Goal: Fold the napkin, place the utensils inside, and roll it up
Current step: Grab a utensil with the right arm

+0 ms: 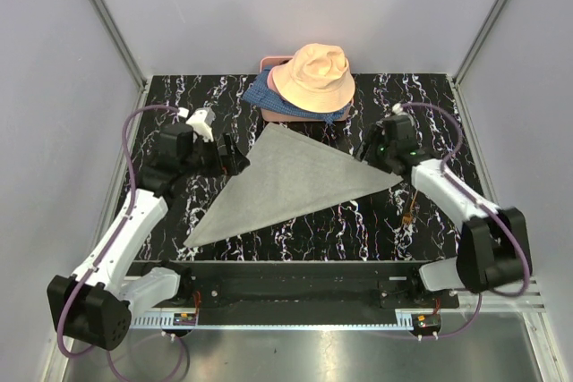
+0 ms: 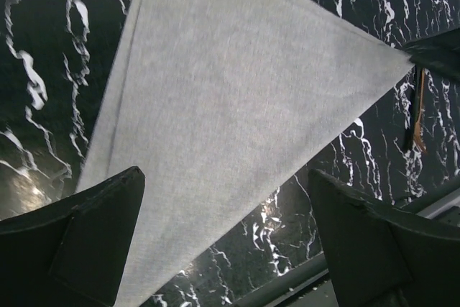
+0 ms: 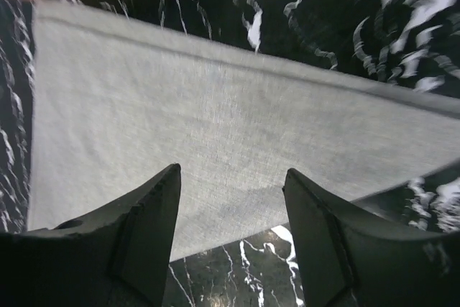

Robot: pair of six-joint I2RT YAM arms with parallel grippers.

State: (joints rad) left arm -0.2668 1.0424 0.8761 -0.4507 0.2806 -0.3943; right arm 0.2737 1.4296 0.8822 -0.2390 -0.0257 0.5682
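From the top external view, the napkin (image 1: 291,183) lies flat on the black marbled tabletop (image 1: 376,230), already folded into a triangle. One corner points toward the near left, one toward the back, and one toward the right. The left hand (image 1: 235,163) sits at the napkin's left edge and the right hand (image 1: 367,151) just behind its right corner. The utensils (image 1: 410,212) lie on bare tabletop just past that right corner, beside the right arm, with their long axis running roughly near to far. The right hand is clearly the nearer one to fetch them. A peach bucket hat (image 1: 313,78) rests on blue patterned fabric (image 1: 260,96) at the back.

In the left wrist view, the left hand (image 2: 224,177) has its jaws spread wide over the napkin and grips nothing. The copper-brown utensils (image 2: 417,124) show beyond the far corner, well apart from this hand.

The right wrist view is somewhat blurred. The right hand (image 3: 231,172) hovers over the cloth with its jaws parted and nothing between them. The utensils are not in this frame.
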